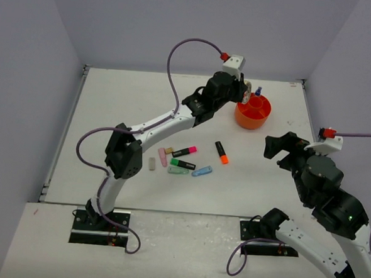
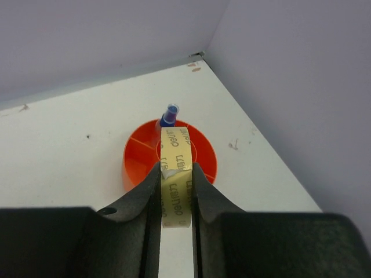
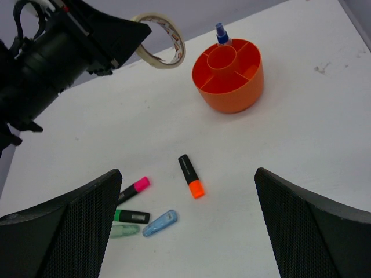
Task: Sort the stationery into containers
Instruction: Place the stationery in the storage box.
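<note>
My left gripper (image 1: 245, 87) is shut on the beige tape ring (image 2: 175, 179) and holds it in the air just above the near-left rim of the round orange tub (image 1: 252, 113). A small blue-topped bottle (image 1: 258, 91) stands in the tub's far side. The tub (image 2: 139, 159) lies right below the ring in the left wrist view. On the table lie an orange highlighter (image 1: 221, 152), a pink highlighter (image 1: 185, 151), a green highlighter (image 1: 183, 164), a blue clip (image 1: 202, 171), a pale green clip (image 1: 178, 171), a pink eraser (image 1: 163, 157) and a beige eraser (image 1: 152, 164). My right gripper (image 3: 186, 171) is open and empty, well above the table, to the right of the orange highlighter (image 3: 191, 176).
Grey walls close the table on the left, back and right. The tub stands near the back right corner. The loose items lie in a cluster at the table's middle front, between the two arms.
</note>
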